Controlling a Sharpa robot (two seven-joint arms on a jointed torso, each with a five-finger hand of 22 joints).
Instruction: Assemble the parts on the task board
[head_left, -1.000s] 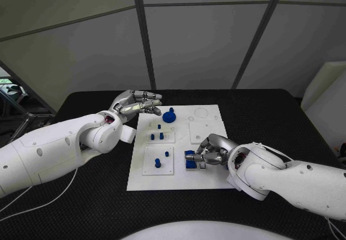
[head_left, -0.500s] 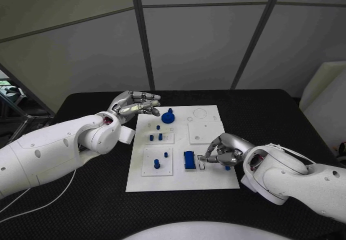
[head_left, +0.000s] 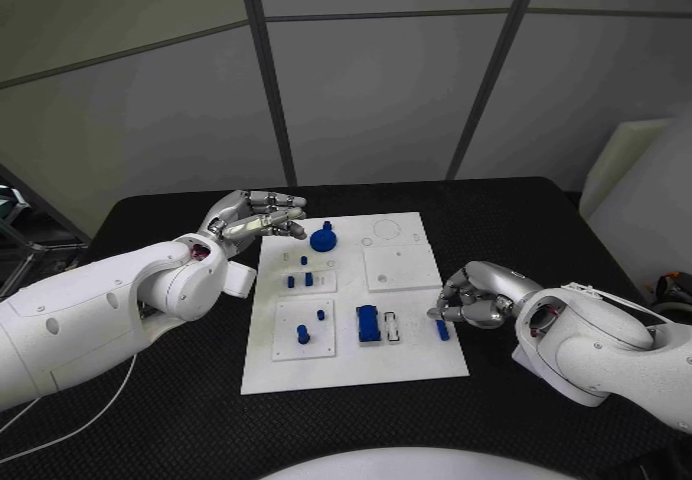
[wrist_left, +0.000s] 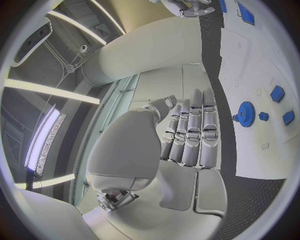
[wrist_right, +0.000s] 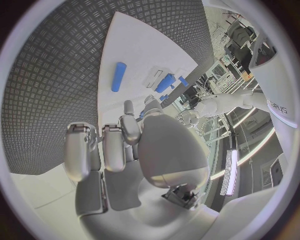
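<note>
The white task board lies mid-table. A blue block stands in it near the front, and a small blue peg lies flat to its right. My right hand hovers at the board's right edge just beyond that peg, fingers curled in on nothing. In the right wrist view the peg and block lie ahead of the hand. My left hand floats over the board's far left corner, fingers stretched out and holding nothing, beside a blue gear. The left wrist view shows the gear past the fingers.
Small blue pegs stand in two raised white plates on the board's left side. Another raised white plate lies at the board's right centre. Black table surrounds the board, and a white foam slab leans at the far right.
My right hand has let go of the blue block, which now stands in the board, and has drawn back to the right edge. The left hand has kept its place; the camera shifted.
</note>
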